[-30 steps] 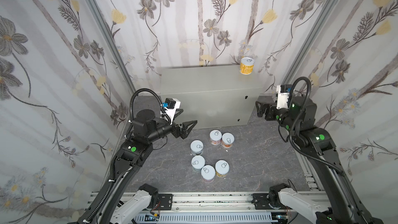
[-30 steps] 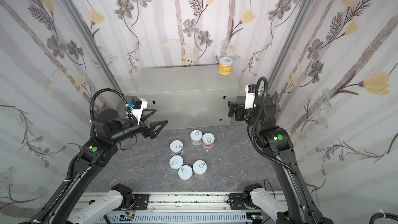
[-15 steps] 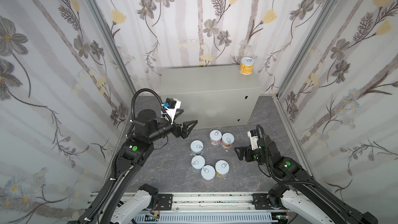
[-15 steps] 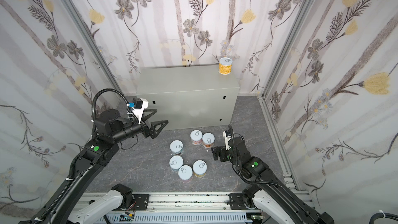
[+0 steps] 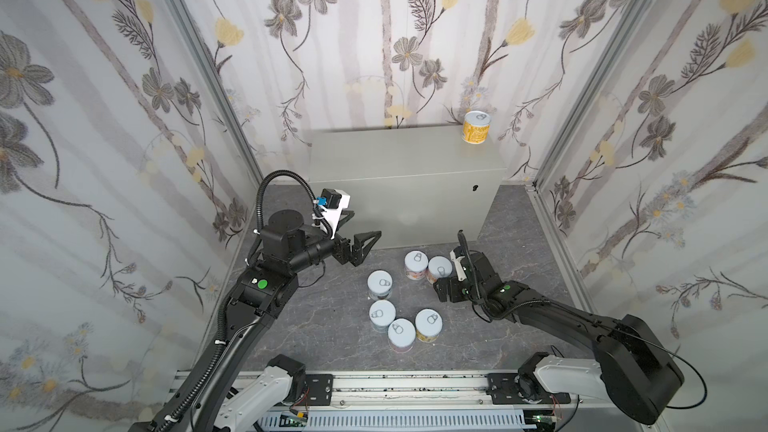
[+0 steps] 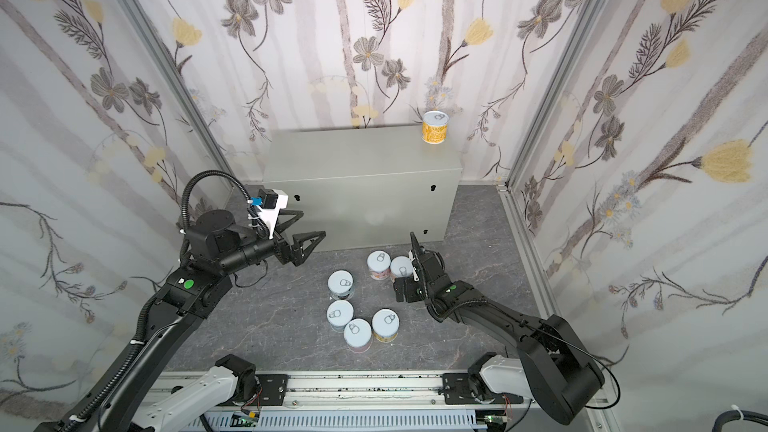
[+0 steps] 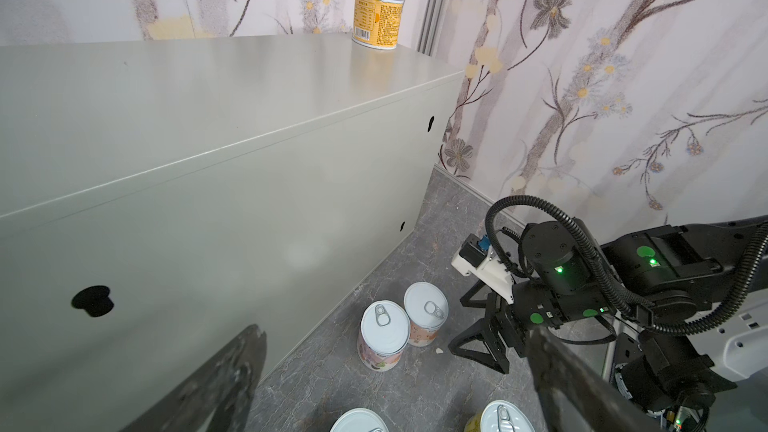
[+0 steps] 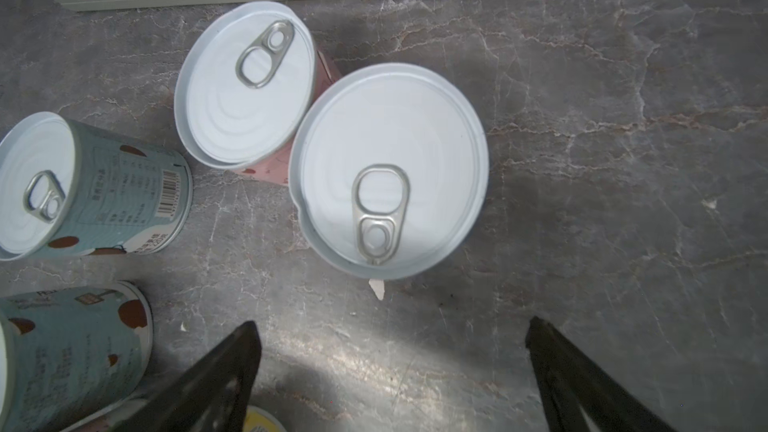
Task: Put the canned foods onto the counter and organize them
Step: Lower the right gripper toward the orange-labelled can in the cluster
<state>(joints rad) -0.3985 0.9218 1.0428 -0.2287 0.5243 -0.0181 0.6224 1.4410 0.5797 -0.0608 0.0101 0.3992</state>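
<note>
One yellow can (image 5: 476,128) (image 6: 434,128) (image 7: 376,20) stands on the far right corner of the pale grey counter (image 5: 395,155) (image 6: 353,155) (image 7: 166,89). Several more cans stand upright on the dark marbled floor in front of it. Two of them (image 5: 416,265) (image 5: 439,270) touch each other. My right gripper (image 5: 438,290) (image 6: 399,290) (image 7: 457,326) (image 8: 390,324) hangs open and empty low over the floor. It is a little short of the nearer can's lid (image 8: 388,168). My left gripper (image 5: 365,224) (image 6: 312,224) (image 7: 395,334) is open and empty, held up in front of the counter's left part.
A light blue can (image 8: 83,189) and another (image 8: 70,351) stand beside my right gripper. A yellow can's lid (image 8: 262,421) shows below one finger. Flowered walls close in three sides. A metal rail (image 5: 374,388) runs along the front.
My right arm has swung down from beside the counter's right end to the floor next to the cans. The left arm has stayed put.
</note>
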